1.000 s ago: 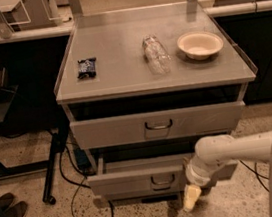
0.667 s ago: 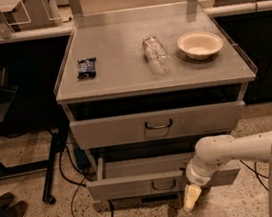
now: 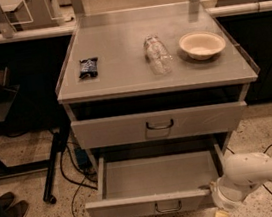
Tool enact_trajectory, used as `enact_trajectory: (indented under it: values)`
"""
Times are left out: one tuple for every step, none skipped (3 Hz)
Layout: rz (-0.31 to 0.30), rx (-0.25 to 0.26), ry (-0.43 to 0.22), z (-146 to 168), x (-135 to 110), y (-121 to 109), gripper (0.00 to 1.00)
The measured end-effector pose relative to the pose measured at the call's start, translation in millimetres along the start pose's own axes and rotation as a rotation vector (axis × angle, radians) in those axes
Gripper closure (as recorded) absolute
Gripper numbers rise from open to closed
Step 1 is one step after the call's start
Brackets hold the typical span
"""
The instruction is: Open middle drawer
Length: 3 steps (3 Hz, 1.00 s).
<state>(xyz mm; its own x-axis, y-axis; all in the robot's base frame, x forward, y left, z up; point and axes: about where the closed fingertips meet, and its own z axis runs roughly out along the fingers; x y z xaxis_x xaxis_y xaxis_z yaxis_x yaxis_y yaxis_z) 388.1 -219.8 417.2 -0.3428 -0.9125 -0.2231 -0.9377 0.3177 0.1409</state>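
The middle drawer [image 3: 156,178] is the lower of the two drawers in view. It is pulled well out and shows a plain grey tray inside, and its front carries a small dark wire handle [image 3: 168,208]. My gripper [image 3: 220,214] is at the bottom right, on the end of the white arm [image 3: 266,170]. It sits against the right end of the drawer front, right of the handle, and its lower part is cut off by the frame's bottom edge.
Above, another drawer front [image 3: 159,125] with a dark handle stays nearly shut. On the cabinet top [image 3: 121,77] lie a dark snack packet [image 3: 88,67], a clear plastic bottle [image 3: 156,54] and a pale bowl [image 3: 202,44]. Cables [image 3: 81,189] and a stand leg [image 3: 53,167] are on the floor at left.
The middle drawer has slid further out towards the camera, showing more of its tray. My gripper and arm have moved with its front.
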Motion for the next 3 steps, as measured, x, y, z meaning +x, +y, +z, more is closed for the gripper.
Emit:
enact_trajectory:
  values:
    - [-0.013, -0.001, -0.009, 4, -5, -8, 0.00]
    - [0.020, -0.043, -0.003, 8, 13, 7, 0.00]
    - [0.020, -0.043, -0.003, 8, 13, 7, 0.00]
